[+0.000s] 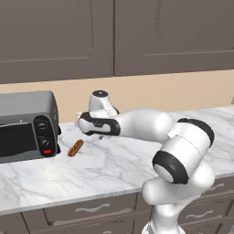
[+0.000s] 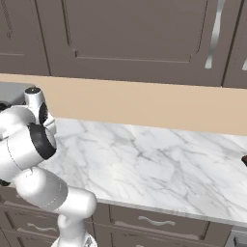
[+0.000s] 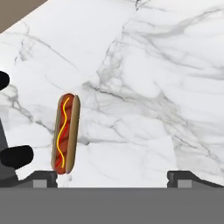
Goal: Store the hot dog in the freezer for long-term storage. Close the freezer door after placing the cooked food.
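Lying flat on the white marble table (image 1: 114,169): the hot dog (image 1: 76,147), orange-brown bun with a red sausage and a yellow squiggle of mustard, free of any grip. In the left base view, at about 3 o'clock from the toaster oven (image 1: 27,125) and just beside its lower front corner, angled so its near end points down-left toward the table's front edge. Seen from the hand view, the hot dog (image 3: 65,133) stretched nearly upright at roughly 9 o'clock of centre, its lower end close above one fingertip (image 3: 43,178), the other fingertip well apart at 4 o'clock. Claw (image 3: 112,179) spread wide, nothing between its tips, only bare marble. In the left base view, white arm reaching across the table toward 10 o'clock, its hand poised above and slightly behind the hot dog, at about 2 o'clock from it; the claw itself hidden there behind the wrist. Beige backsplash and dark brown upper cabinets (image 1: 114,36) behind; drawer fronts with curved metal handles below the table edge. Right base view: long stretch of marble table (image 2: 144,164) running off toward 3 o'clock.
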{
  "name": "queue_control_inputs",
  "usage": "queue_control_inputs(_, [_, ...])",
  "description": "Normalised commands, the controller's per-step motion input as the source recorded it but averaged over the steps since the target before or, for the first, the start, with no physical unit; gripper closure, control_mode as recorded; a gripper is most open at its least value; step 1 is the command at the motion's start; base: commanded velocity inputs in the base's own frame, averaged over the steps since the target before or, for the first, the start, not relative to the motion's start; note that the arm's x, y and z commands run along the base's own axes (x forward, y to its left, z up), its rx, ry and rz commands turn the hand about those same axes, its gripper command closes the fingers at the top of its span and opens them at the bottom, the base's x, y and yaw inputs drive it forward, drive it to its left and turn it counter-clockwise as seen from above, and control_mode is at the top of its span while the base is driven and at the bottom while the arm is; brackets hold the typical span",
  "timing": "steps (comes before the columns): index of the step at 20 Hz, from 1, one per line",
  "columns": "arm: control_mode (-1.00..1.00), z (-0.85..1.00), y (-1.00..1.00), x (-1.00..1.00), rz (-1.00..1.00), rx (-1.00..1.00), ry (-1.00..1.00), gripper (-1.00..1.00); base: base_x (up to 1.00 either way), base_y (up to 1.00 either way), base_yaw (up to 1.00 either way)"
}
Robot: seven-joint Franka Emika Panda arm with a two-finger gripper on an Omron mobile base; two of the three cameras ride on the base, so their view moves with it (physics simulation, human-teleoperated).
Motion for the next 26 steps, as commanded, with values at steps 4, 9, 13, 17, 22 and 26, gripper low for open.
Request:
queue_control_inputs(4, [-1.0,-0.2,0.29,0.25,0.0,0.0,0.01,-1.0,0.0,0.0,0.0])
queue_control_inputs(9, [-1.0,-0.2,0.28,0.25,0.0,0.0,0.01,-1.0,0.0,0.0,0.0])
queue_control_inputs(13, [-1.0,-0.17,0.17,0.14,0.0,0.0,0.0,-1.0,0.0,0.0,0.0])
queue_control_inputs(17, [-1.0,-0.27,0.01,0.23,-0.03,0.0,0.01,-1.0,0.0,0.0,0.0])
queue_control_inputs(22, [-1.0,-0.21,0.0,0.16,-0.05,0.0,0.0,-1.0,0.0,0.0,0.0])
queue_control_inputs(26, [-1.0,-0.18,0.01,0.13,-0.05,0.0,0.0,-1.0,0.0,0.0,0.0])
